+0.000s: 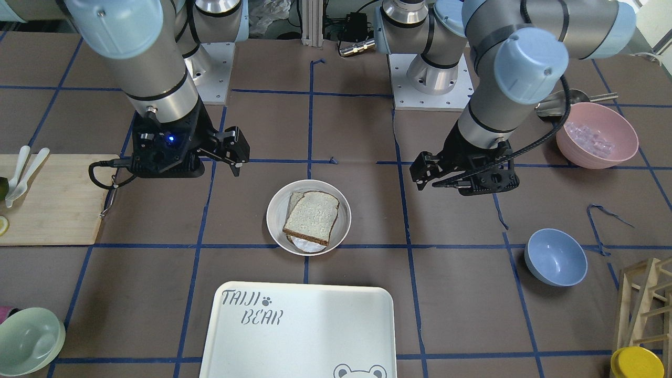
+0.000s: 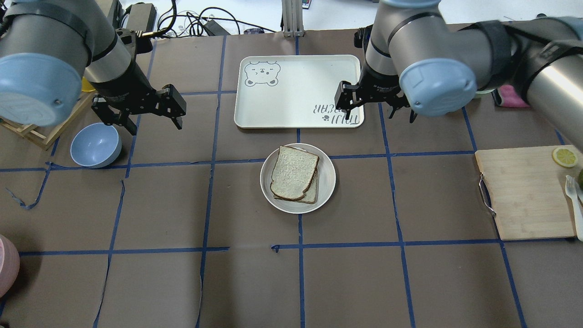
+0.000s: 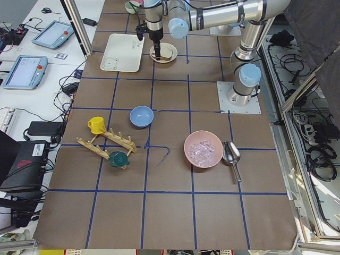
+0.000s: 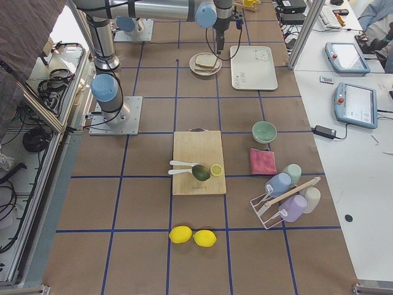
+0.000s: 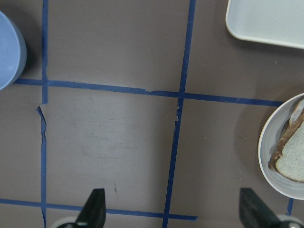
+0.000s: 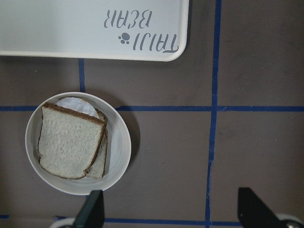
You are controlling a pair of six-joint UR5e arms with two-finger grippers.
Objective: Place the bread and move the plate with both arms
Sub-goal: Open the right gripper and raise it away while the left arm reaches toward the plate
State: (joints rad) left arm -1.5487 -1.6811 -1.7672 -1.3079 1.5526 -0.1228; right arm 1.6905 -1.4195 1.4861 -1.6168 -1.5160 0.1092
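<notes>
The plate (image 1: 275, 215) sits mid-table on the brown mat. The bread (image 1: 313, 212), speckled with a dark crust, lies on it over a second slice and a white egg edge (image 1: 307, 244). Plate (image 2: 328, 177) and bread (image 2: 294, 172) also show in the overhead view. My left gripper (image 2: 139, 114) hangs open and empty above the mat, to the plate's left and apart from it. My right gripper (image 2: 375, 102) hangs open and empty beyond the plate's right side. The right wrist view shows the bread (image 6: 69, 142) on the plate (image 6: 121, 147). The left wrist view shows the plate's edge (image 5: 266, 156) and part of the bread.
The white "TAIJI BEAR" tray (image 2: 296, 86) lies just beyond the plate. A blue bowl (image 2: 95, 145) stands under my left arm. A wooden cutting board (image 2: 524, 191) with a lemon slice lies at the right. A pink bowl (image 1: 596, 135) and a green bowl (image 1: 29, 341) stand further off.
</notes>
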